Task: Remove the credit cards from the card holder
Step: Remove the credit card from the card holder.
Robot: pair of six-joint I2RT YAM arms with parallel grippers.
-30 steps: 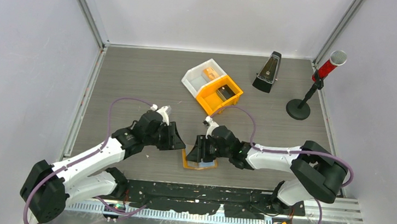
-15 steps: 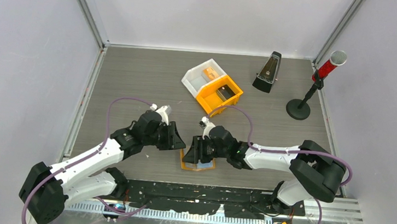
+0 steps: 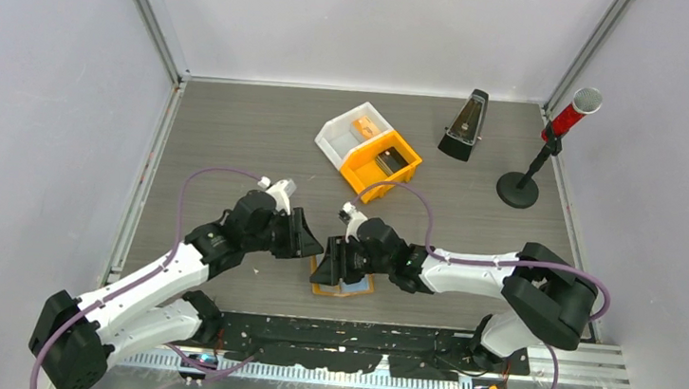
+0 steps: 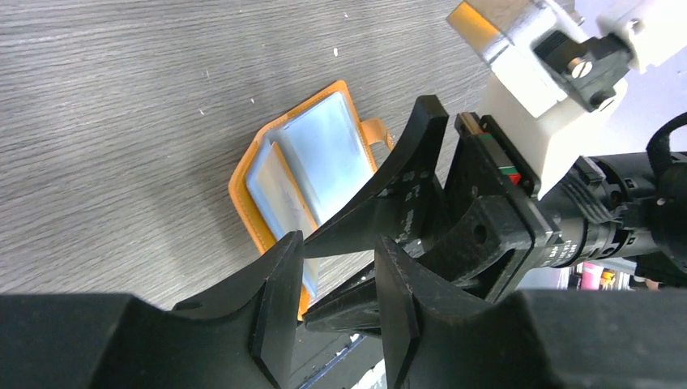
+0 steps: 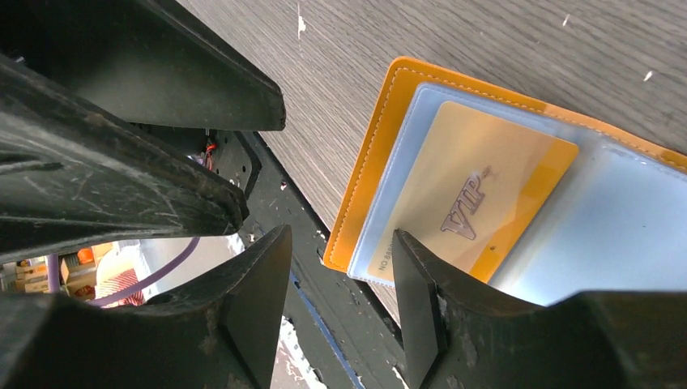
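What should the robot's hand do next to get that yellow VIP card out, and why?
Probably ease the right gripper down so its open fingers straddle the nearest end of the gold VIP card. That card sits in a clear sleeve of the open card holder, flat on the table, and the fingers hover right by it, holding nothing.

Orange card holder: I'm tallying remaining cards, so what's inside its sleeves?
One yellow VIP-printed card sits in a clear sleeve of the flat orange folding holder. The pale sleeve beside it looks blank; fingers of the right gripper cover the rest.
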